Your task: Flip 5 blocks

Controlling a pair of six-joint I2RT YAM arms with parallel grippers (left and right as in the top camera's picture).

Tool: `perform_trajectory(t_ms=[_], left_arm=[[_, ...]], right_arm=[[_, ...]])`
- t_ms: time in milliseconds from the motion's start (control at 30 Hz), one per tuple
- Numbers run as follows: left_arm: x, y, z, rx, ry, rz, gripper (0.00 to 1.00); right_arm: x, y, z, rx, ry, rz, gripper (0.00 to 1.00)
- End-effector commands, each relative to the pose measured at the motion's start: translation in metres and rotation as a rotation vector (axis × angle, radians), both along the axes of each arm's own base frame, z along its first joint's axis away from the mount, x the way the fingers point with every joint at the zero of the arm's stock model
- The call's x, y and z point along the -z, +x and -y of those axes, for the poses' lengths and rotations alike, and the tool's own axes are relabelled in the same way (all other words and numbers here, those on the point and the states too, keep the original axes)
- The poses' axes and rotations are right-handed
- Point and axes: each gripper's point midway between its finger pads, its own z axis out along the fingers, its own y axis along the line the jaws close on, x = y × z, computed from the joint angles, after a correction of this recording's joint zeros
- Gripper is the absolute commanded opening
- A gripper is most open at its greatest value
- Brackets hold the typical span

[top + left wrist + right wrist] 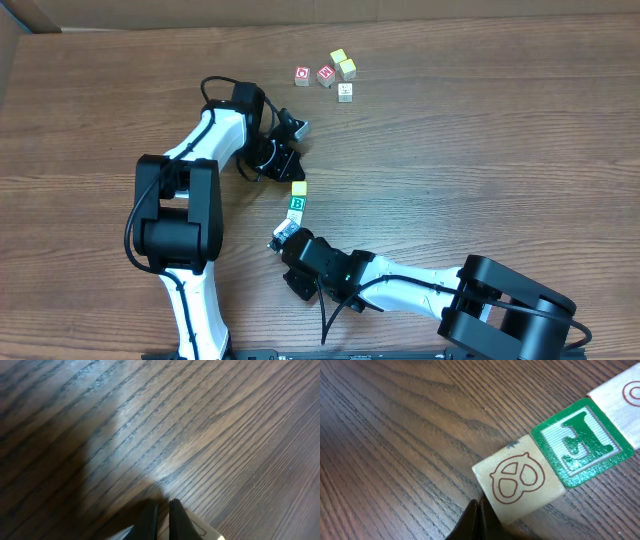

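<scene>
Blocks [347, 69], tiny pale cubes, are lying on the wood-grain tabletop [480, 160]: three beside two red-printed cubes [314, 75] farther back, a yellow-topped one [298, 188] touching a green-lettered one [296, 204] nearer. Both arms [215, 135] are reaching low, left fingers [172, 520] and right fingers [476, 522] clenching nothing, the right just beside a pretzel-printed block [517, 480].

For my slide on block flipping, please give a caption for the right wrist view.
Shut right gripper beside a pale pretzel block, next to a green letter block, on a wooden table.
</scene>
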Motion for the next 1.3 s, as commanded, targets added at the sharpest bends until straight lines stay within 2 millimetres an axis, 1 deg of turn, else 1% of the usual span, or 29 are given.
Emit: perform_trajectory(t_ms=[0,200,733,933,1033,1133,1167,1267], left_arm=[[0.013,-0.007,-0.007,0.007,0.028,-0.029,0.04],[0.012,-0.005,-0.007,0.004,0.028,-0.027,0.04],[0.012,-0.004,-0.007,0.004,0.027,-0.02,0.04],[0.003,0.003,-0.005,-0.015,0.021,-0.003,0.04],[-0.006,0.012,-0.004,-0.032,0.018,0.023,0.04],[-0.018,0.024,-0.003,-0.063,0.015,0.046,0.04],[-0.023,0.028,-0.003,-0.076,0.012,0.055,0.04],[-0.043,0.041,-0.002,-0.128,0.004,0.081,0.04]], right_arm=[[0.002,0.006,0.005,0.025,-0.013,0.0,0.04],[0.0,0.008,0.009,0.038,-0.027,0.013,0.04],[0.0,0.007,0.01,0.038,-0.031,0.011,0.04],[-0.003,0.006,0.008,0.03,-0.018,0.005,0.04],[-0.011,0.006,0.004,0.024,0.004,0.006,0.05],[-0.025,0.005,-0.001,0.014,0.039,0.011,0.05],[-0.033,0.004,-0.003,0.008,0.06,0.011,0.05],[-0.066,0.007,-0.007,0.006,0.134,0.039,0.05]])
